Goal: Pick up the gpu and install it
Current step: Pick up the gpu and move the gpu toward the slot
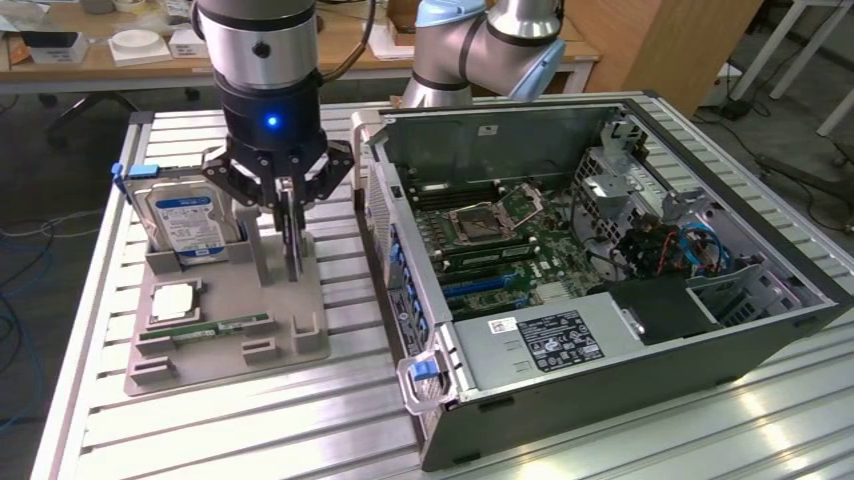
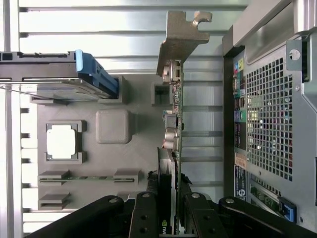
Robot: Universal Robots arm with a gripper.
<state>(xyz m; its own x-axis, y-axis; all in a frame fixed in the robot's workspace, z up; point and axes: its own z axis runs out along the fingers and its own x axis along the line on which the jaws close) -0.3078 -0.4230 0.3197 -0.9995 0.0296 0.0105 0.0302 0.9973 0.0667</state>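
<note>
The gpu (image 1: pixel 292 248) is a thin dark card standing on edge over the grey parts tray (image 1: pixel 274 345), on the side nearest the computer case. My gripper (image 1: pixel 284 195) comes straight down onto its top edge and is shut on it. In the wrist view my gripper (image 2: pixel 170 201) has one black finger on each face of the gpu (image 2: pixel 173 134). The card's silvery end bracket (image 2: pixel 181 37) points away from the exterior camera. I cannot tell whether the card's lower edge touches the tray.
The tray also holds a silver hard drive (image 1: pixel 187 225) standing upright, a square processor (image 1: pixel 176 300) and a green memory stick (image 1: pixel 220 326). The open computer case (image 1: pixel 747 330) with its motherboard (image 1: pixel 501 250) lies at the exterior view's right. A second arm (image 1: pixel 474 45) stands behind it.
</note>
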